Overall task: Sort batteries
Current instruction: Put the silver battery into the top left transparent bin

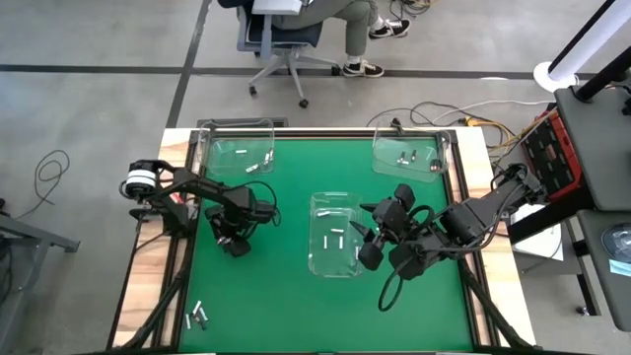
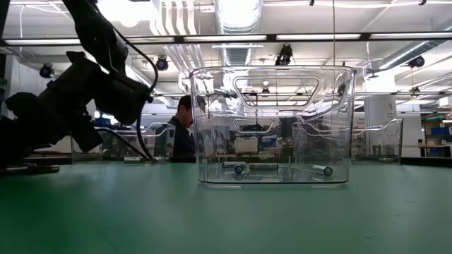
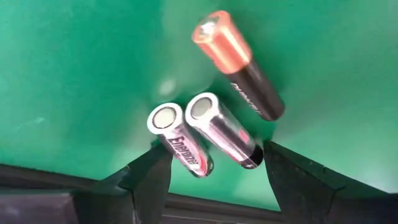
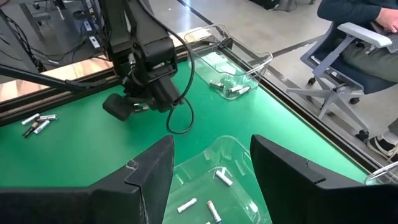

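While its spread fingers straddle two silver cylindrical batteries (image 3: 208,134) lying side by side on the green felt-covered table (image 1: 286,306), the left arm's black two-finger tool (image 1: 235,244) appears to be at the picking step of the sort. A third, copper-topped black battery (image 3: 239,62) lies just beyond the pair, so the next move seems to call for closing on one cell without dragging its neighbour. The right arm's tool (image 1: 367,258), fingers apart and empty, hangs over the clear plastic middle bin (image 1: 317,264), which holds a few batteries. Two more clear bins (image 1: 209,146) at the far edge hold others, and a small cluster of loose batteries (image 1: 197,318) waits near the table's front left corner. Beyond the table, a seated person (image 1: 340,20) occupies a wheeled office chair on the grey concrete floor.
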Motion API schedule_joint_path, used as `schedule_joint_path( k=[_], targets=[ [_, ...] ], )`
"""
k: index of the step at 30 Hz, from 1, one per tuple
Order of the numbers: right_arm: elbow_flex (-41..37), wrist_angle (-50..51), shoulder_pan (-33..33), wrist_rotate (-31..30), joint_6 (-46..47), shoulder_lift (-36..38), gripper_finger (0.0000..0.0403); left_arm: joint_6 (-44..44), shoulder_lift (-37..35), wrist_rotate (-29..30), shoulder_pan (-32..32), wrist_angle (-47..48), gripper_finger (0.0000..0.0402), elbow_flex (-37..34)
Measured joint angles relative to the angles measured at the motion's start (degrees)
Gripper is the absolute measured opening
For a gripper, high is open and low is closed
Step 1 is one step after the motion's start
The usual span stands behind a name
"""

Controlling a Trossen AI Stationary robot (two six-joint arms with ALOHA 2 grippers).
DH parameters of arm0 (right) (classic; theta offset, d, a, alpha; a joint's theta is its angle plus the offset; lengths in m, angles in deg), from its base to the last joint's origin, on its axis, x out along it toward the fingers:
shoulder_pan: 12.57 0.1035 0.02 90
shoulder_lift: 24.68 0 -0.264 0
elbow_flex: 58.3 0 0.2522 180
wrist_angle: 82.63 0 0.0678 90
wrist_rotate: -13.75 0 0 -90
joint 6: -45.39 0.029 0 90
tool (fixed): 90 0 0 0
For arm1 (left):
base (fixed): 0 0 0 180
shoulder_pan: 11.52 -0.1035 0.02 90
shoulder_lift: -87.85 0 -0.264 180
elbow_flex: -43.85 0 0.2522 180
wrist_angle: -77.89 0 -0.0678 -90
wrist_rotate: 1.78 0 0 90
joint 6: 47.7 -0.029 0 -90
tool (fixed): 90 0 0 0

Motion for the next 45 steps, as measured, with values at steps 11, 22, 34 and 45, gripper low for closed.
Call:
schedule_joint_path(
  k=[11, 22, 34, 45],
  targets=[
    [0.0, 0.0, 0.0, 0.0, -0.8, 0.0, 0.0203, 1.9, 0.0, -0.1, 5.1, -1.3, 0.0232, 3.2],
    [0.0, 0.0, 0.0, 0.0, -0.8, 0.0, 0.0203, -2.2, -1.4, 1.9, 5.3, 2.7, 0.0231, 3.6],
    [0.0, 0.1, 0.0, 0.0, -1.6, 0.0, 0.0203, -2.2, -0.5, 3.3, 5.3, 0.5, 0.0154, 2.3],
    [0.0, 0.0, 0.0, 0.0, -2.5, 0.0, 0.0203, -0.6, -1.2, 3.4, 5.4, 0.4, 0.0019, 1.6]
  ],
)
